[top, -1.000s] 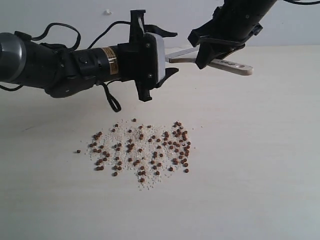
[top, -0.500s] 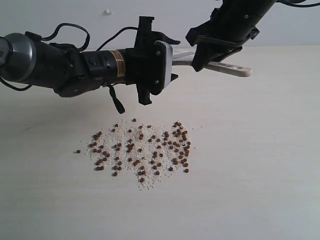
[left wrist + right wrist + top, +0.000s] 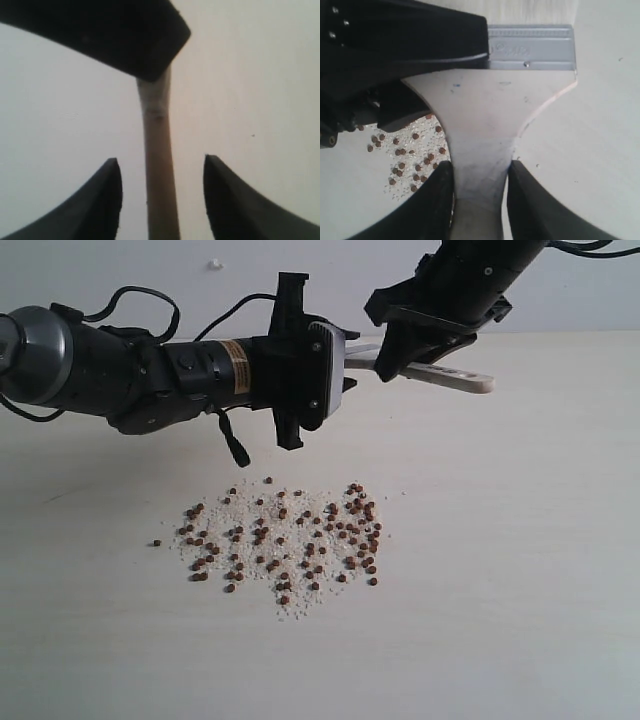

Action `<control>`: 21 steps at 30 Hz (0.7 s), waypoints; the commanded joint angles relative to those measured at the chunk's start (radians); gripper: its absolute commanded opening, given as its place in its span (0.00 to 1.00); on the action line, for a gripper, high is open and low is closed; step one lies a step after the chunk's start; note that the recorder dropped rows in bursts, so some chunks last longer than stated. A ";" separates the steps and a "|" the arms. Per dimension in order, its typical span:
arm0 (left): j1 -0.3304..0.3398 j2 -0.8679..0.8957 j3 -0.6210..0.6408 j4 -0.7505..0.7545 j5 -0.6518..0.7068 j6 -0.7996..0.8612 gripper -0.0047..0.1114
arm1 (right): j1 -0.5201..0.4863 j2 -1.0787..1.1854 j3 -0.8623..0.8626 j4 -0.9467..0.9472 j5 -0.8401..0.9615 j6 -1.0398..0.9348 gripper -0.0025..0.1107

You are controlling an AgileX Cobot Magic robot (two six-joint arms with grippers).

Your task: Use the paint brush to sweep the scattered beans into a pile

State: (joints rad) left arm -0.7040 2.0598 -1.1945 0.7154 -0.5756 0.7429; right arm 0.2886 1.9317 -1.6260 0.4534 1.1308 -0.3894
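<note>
Right gripper (image 3: 480, 200) pinches the paint brush (image 3: 490, 115) by the narrow neck of its wooden handle (image 3: 455, 375), a black finger pressed against each side. It holds the brush in the air above the far edge of the beans (image 3: 290, 535), the handle end pointing off to their right in the exterior view. Left gripper (image 3: 345, 360), reaching in from the left of the beans and above them, stands spread around the brush's head end. In the left wrist view its two dark fingers (image 3: 107, 200) flank the brush seen edge-on, with pale gaps on both sides. Silver ferrule (image 3: 532, 47) and cream bristles (image 3: 530, 10) show beyond the right gripper's fingers. Beans lie scattered in a loose patch on the light table (image 3: 520, 560), mixed with whitish crumbs (image 3: 255, 510), not gathered into a pile.
</note>
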 commanded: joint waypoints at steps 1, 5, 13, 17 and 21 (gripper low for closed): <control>-0.005 -0.002 -0.006 -0.017 -0.011 -0.009 0.27 | -0.006 -0.012 -0.009 0.019 -0.001 -0.012 0.02; -0.005 -0.002 -0.006 -0.021 -0.009 -0.056 0.04 | -0.006 -0.012 -0.009 0.019 -0.001 -0.012 0.02; -0.005 -0.002 -0.006 -0.021 0.190 -0.158 0.04 | -0.006 -0.068 -0.211 -0.025 -0.078 -0.026 0.53; -0.002 -0.015 -0.006 -0.020 0.202 -0.316 0.04 | -0.006 -0.147 -0.296 -0.128 -0.083 -0.033 0.65; 0.024 -0.044 -0.010 0.064 0.215 -0.623 0.04 | -0.040 -0.173 -0.279 -0.148 -0.038 -0.033 0.64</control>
State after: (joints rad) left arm -0.7000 2.0452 -1.2012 0.7269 -0.3640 0.3139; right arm 0.2738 1.7691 -1.9193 0.3056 1.0723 -0.4118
